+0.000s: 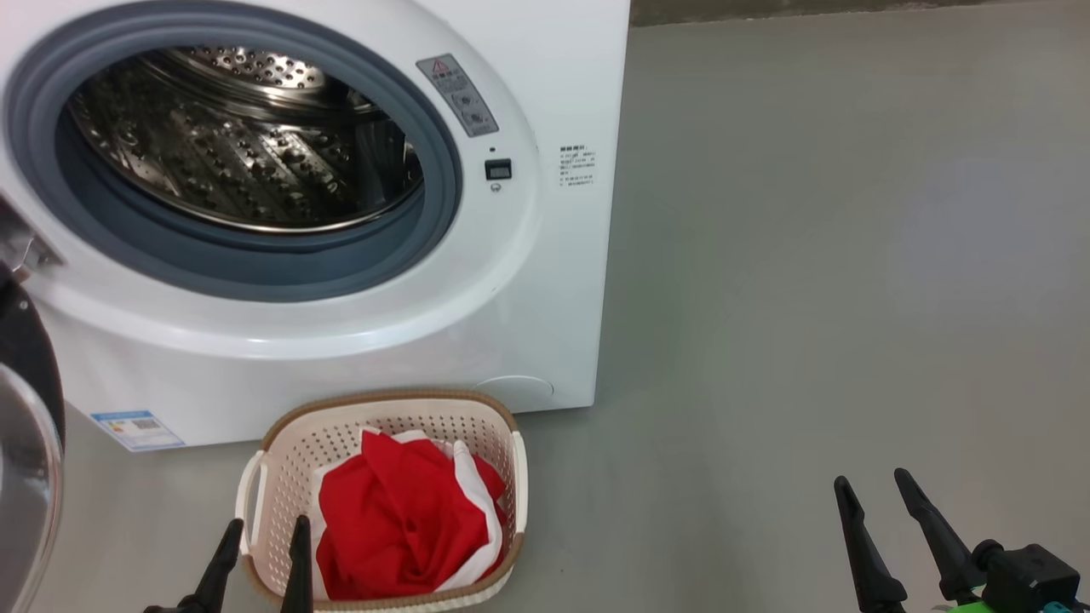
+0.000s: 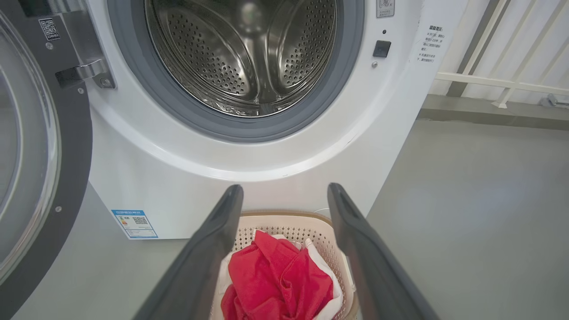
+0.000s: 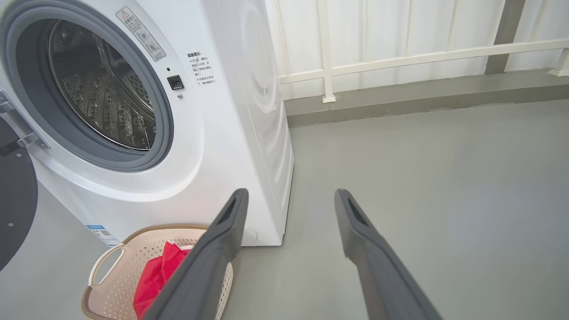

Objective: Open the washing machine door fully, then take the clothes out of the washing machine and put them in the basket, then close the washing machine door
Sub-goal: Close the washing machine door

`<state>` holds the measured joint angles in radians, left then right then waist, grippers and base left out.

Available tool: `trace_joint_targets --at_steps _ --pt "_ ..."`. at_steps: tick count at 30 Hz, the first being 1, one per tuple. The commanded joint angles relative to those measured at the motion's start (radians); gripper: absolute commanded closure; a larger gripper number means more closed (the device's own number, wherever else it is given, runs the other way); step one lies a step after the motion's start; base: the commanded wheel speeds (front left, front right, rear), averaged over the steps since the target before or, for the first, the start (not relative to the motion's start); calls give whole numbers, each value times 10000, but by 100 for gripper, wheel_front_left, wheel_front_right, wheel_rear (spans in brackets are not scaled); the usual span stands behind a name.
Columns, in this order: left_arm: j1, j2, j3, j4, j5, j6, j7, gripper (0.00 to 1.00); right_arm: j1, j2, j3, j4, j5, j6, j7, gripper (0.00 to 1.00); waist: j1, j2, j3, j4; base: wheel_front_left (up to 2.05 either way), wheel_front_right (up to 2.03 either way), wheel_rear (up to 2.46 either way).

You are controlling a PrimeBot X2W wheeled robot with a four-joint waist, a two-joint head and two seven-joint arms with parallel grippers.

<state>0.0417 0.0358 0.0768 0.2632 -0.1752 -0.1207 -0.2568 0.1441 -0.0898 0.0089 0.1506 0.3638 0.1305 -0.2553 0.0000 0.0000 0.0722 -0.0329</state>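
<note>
The left fingers (image 1: 300, 562) are spread wide with nothing between them, tips pointing towards the washing machine (image 1: 545, 281). The right fingers (image 1: 862, 545) are spread just as wide and hold nothing, over bare grey floor (image 1: 809, 298).

The basket (image 1: 341, 443) stands upright on the floor, mouth up, just past the left fingertips and slightly to their right. In the left wrist view it sits in the gap between the two left fingers (image 2: 209, 249), beyond them, with its far brown rim (image 2: 284, 215) close to the foot of the machine. Its pale loop handles face left and right. Its near end is cut off, but the head view shows its long axis running left to right. From the right fingers (image 3: 373, 258) it lies well apart, down to their left (image 3: 129, 262).

The clothes (image 1: 400, 519) lie bunched inside the basket, a red heap with white trim at the right edge, rising to about rim height (image 2: 275, 275).

The washing machine door (image 1: 34, 349) is swung wide open to the left of the left fingers. It is hinged on the machine's left side, and its black rim and glass (image 2: 71, 146) turn towards the robot. The round opening faces the fingers head-on, and the drum (image 1: 238, 153) shows its perforated steel inside the grey gasket (image 2: 249, 129).
</note>
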Motion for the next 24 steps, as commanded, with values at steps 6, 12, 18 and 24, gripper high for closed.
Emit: trace_joint_targets --at_steps 6,12,18,24 --pt "-192 145 294 -272 100 83 -49 0 -149 -170 170 -264 27 2 -65 0 0 0 -26 0 -63 63 0" --pt "-213 145 286 -302 78 77 -49 0 -157 -161 156 -257 13 2 -65 0 0 0 -43 -5 -3 3 0" --pt "-209 145 268 -328 75 98 -49 0 -155 -160 159 -259 16 2 -65 0 0 0 -45 0 0 0 0" --pt "-259 145 246 -315 -19 144 -49 0 -231 -137 216 -321 27 2 -65 0 0 0 -26 85 0 0 0"
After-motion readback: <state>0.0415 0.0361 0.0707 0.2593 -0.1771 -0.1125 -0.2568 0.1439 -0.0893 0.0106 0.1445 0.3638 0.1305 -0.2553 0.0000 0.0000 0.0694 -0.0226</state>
